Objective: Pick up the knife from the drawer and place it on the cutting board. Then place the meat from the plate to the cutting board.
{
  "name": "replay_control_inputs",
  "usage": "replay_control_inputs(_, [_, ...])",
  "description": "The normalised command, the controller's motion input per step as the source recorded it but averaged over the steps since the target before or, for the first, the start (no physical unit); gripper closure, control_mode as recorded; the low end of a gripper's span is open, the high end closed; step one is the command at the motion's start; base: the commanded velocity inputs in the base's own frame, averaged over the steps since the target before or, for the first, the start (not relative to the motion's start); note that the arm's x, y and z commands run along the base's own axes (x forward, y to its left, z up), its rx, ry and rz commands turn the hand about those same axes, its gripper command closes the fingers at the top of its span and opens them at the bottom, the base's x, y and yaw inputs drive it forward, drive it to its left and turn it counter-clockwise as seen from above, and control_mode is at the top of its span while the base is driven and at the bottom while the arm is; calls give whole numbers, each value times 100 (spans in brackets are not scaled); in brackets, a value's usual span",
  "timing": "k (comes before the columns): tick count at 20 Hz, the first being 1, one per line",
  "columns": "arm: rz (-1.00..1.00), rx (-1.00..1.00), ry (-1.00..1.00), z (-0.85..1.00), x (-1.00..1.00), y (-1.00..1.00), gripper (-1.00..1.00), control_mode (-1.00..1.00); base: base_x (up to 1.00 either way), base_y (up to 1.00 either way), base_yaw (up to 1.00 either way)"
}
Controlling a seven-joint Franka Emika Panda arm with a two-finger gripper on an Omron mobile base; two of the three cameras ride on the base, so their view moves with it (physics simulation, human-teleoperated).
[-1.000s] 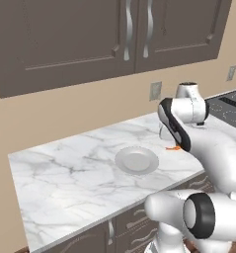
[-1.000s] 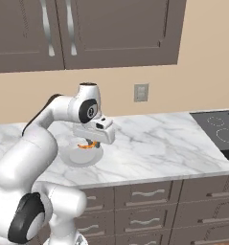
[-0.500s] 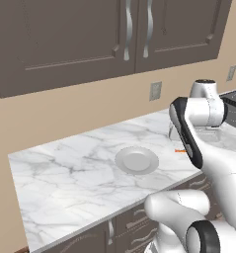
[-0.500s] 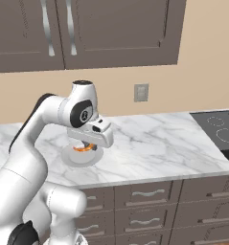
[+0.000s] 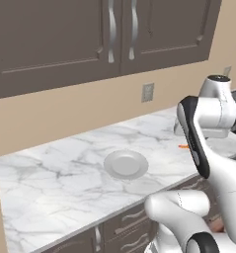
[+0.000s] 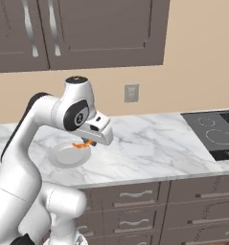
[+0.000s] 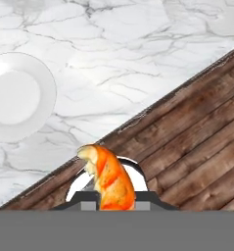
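Marble worktop under dark cabinets, plate bare, claw pinching meat, hand view adding wood floor.

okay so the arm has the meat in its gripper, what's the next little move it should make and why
Probably keep carrying the meat sideways, away from the plate, toward wherever the cutting board is. The gripper is shut on the orange piece and holds it over the wood floor, just in front of the marble counter. The plate is bare, so the pick-up looks done. No board can be seen in these views, so lowering or releasing here seems premature.
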Motion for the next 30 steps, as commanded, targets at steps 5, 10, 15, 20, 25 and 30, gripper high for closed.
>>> replay_control_inputs(5, [0, 0, 0, 0, 0, 0, 100, 100, 45, -100, -11])
replay_control_inputs(10, [0, 0, 0, 0, 0, 0, 100, 100, 19, -100, -17])
replay_control_inputs(15, [0, 0, 0, 0, 0, 0, 100, 100, -31, -100, -28])
replay_control_inputs(20, [0, 0, 0, 0, 0, 0, 100, 100, -82, -100, -19])
replay_control_inputs(25, [0, 0, 0, 0, 0, 0, 100, 100, 9, -100, -13])
replay_control_inputs(30, [0, 0, 0, 0, 0, 0, 100, 100, 49, -100, -9])
